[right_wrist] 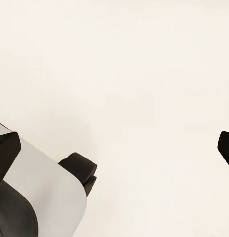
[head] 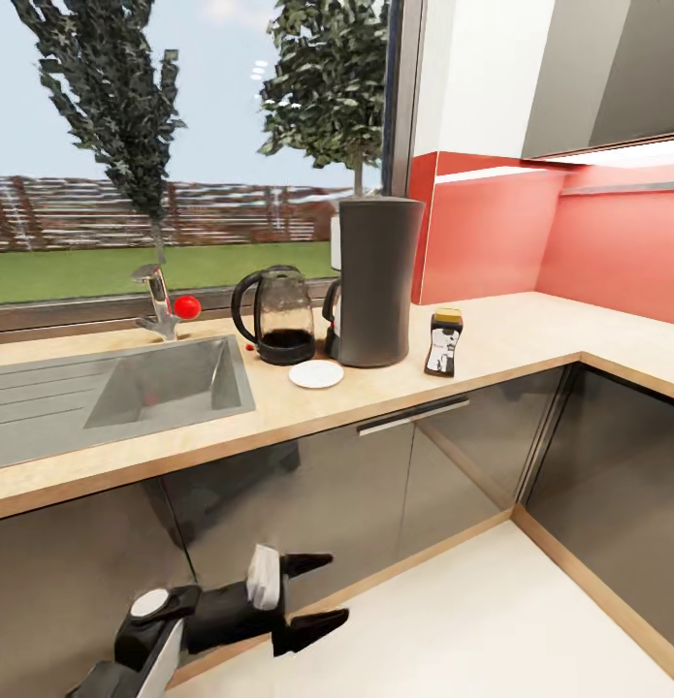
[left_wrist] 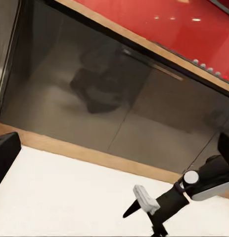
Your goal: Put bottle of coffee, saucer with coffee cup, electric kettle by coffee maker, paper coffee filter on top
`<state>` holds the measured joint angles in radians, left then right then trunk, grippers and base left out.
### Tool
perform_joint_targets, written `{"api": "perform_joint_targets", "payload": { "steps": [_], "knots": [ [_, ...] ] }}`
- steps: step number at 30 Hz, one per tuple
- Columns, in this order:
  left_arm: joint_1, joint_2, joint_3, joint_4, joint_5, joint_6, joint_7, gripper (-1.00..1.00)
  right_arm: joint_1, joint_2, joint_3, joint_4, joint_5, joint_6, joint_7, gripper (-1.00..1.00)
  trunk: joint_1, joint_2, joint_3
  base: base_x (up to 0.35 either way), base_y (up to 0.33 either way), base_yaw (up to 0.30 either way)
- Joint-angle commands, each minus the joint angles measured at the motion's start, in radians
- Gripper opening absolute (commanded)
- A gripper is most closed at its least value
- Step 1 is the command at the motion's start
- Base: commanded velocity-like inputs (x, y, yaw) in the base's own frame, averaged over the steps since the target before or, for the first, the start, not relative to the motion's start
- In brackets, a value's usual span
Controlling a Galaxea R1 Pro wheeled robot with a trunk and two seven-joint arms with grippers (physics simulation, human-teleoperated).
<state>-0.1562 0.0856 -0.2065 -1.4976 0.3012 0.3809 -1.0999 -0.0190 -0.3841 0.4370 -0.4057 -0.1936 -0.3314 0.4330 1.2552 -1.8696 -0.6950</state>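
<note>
On the kitchen countertop the tall dark grey coffee maker stands upright. The glass electric kettle stands just to its left. The white saucer lies bare in front of both. The bottle of coffee stands to the machine's right. My left gripper hangs low before the cabinets, open and holding nothing; its fingertips frame the left wrist view. My right gripper points at the floor, open and holding nothing. The coffee cup, paper coffee filter and kitchen shelf are out of view.
A grey sink with a faucet is set into the counter left of the kettle. Dark glossy cabinets run beneath and turn the corner at right. The white floor lies below, and the robot's base is close to the right gripper.
</note>
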Motion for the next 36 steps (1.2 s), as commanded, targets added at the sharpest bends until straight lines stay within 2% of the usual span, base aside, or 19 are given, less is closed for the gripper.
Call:
{"api": "perform_joint_targets", "payload": {
  "steps": [1,5,6,7,8,9,10,11,12,14,15,16,19,22,27,36],
  "knots": [
    [0.024,0.014,-0.005,0.022,0.009,-0.025,-0.001,1.0,-0.001,-0.001,0.006,0.001,-0.01,-0.002,0.003,1.0,0.0,0.0,-0.001,0.0,0.0,0.0],
    [0.109,0.053,-0.012,0.144,0.011,-0.161,-0.028,1.0,-0.001,-0.001,0.006,0.001,-0.01,-0.003,0.002,1.0,0.0,0.0,-0.001,0.0,0.0,0.0],
    [0.141,0.063,-0.013,0.239,0.012,-0.241,-0.062,1.0,-0.001,-0.001,0.006,0.001,-0.01,-0.003,0.002,1.0,0.0,0.0,-0.001,0.0,0.0,0.0],
    [0.171,0.073,0.0,0.427,0.012,-0.37,-0.132,1.0,-0.001,-0.001,0.006,0.001,-0.01,-0.003,0.001,1.0,0.0,0.0,-0.001,0.0,0.0,0.0],
    [0.186,0.079,0.059,0.599,0.011,-0.459,-0.205,1.0,-0.001,0.0,0.007,0.001,-0.01,-0.004,0.002,1.0,0.0,0.0,-0.001,0.0,0.0,0.0],
    [0.189,0.081,0.087,0.645,0.011,-0.479,-0.229,1.0,-0.001,0.0,0.007,0.001,-0.009,-0.004,0.002,1.0,0.0,0.0,-0.001,0.0,0.0,0.0],
    [0.194,0.086,0.15,0.725,0.008,-0.51,-0.274,1.0,-0.001,0.0,0.007,0.001,-0.01,-0.004,0.002,1.0,0.0,0.0,-0.001,0.0,0.0,0.0],
    [0.196,0.092,0.187,0.769,0.007,-0.523,-0.292,1.0,-0.001,0.001,0.007,0.001,-0.01,-0.004,0.001,1.0,0.0,0.0,-0.001,0.0,0.0,0.0],
    [0.198,0.102,0.246,0.843,0.005,-0.542,-0.318,1.0,-0.001,0.001,0.007,0.001,-0.011,-0.003,0.001,1.0,0.0,0.0,-0.001,0.0,0.0,0.0],
    [0.199,0.115,0.294,0.902,0.005,-0.555,-0.335,1.0,-0.001,0.001,0.006,0.001,-0.011,-0.003,0.0,1.0,0.0,0.0,-0.001,0.0,0.0,0.0],
    [0.201,0.14,0.362,0.981,0.004,-0.569,-0.351,1.0,-0.001,0.001,0.005,0.001,-0.012,-0.003,-0.002,1.0,0.0,0.0,-0.001,0.0,0.0,0.0],
    [0.202,0.152,0.397,1.021,0.004,-0.573,-0.355,1.0,-0.001,0.001,0.003,0.005,-0.013,-0.003,-0.005,1.0,0.0,0.0,-0.001,0.0,0.0,0.0],
    [0.202,0.155,0.409,1.034,0.004,-0.572,-0.342,1.0,-0.001,0.001,0.001,0.02,-0.013,-0.004,-0.006,1.0,0.0,0.0,-0.001,0.0,0.0,0.0],
    [0.202,0.156,0.416,1.046,0.005,-0.569,-0.281,1.0,-0.001,0.0,-0.01,0.034,-0.015,-0.003,-0.006,1.0,0.0,0.0,-0.001,0.0,0.0,0.0],
    [0.202,0.156,0.416,1.081,0.007,-0.568,-0.23,1.0,-0.001,0.001,-0.031,0.037,-0.015,-0.002,-0.003,1.0,0.0,0.0,-0.001,0.0,0.0,0.0],
    [0.202,0.155,0.417,1.092,0.007,-0.568,-0.215,1.0,-0.001,0.004,-0.036,0.036,-0.015,0.0,0.001,1.0,0.0,0.0,-0.001,0.0,0.0,0.0]
  ]
}}
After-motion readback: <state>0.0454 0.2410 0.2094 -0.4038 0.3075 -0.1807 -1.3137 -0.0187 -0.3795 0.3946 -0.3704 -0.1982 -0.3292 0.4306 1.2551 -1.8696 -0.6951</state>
